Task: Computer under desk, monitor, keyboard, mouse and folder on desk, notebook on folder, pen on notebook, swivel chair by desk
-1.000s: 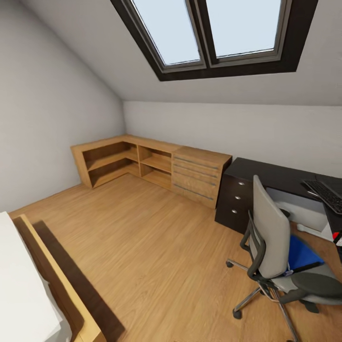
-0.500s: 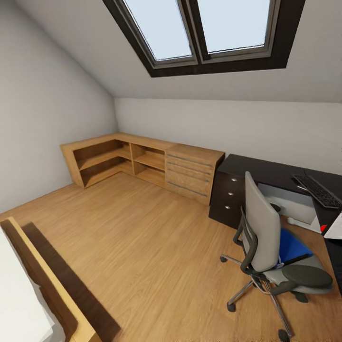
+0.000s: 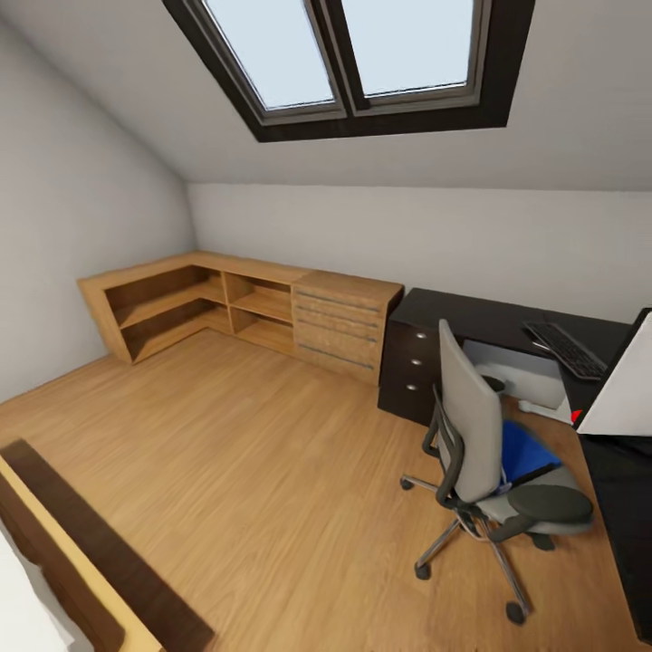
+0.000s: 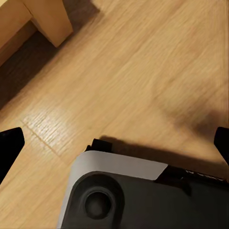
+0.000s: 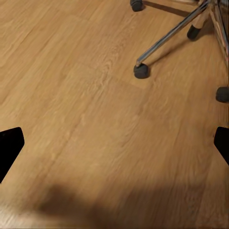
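Note:
The swivel chair [image 3: 471, 426] stands on the wood floor in front of the black desk [image 3: 471, 312], its grey back toward me. The blue folder [image 3: 523, 450] lies on its seat. On the desktop lies the dark keyboard [image 3: 566, 349]. At the right edge the monitor [image 3: 625, 385] shows as a slanted pale panel with a black rim and a red dot at its lower corner. My left gripper [image 4: 116, 143] is open over bare floor, above my own grey base [image 4: 119, 191]. My right gripper [image 5: 116, 145] is also open over the floor, near the chair's chrome legs and casters [image 5: 141, 70].
The desk's drawer block [image 3: 409, 367] adjoins a low light-wood cabinet [image 3: 254, 303] along the far wall. A wooden bed frame [image 3: 72, 561] fills the lower left, its corner [image 4: 43, 19] close to my left gripper. A skylight [image 3: 353, 54] is overhead. Open floor lies between bed and chair.
The head view has swung to the right, so everything has slid left in the picture and the monitor has come into view. The chair and folder have not moved.

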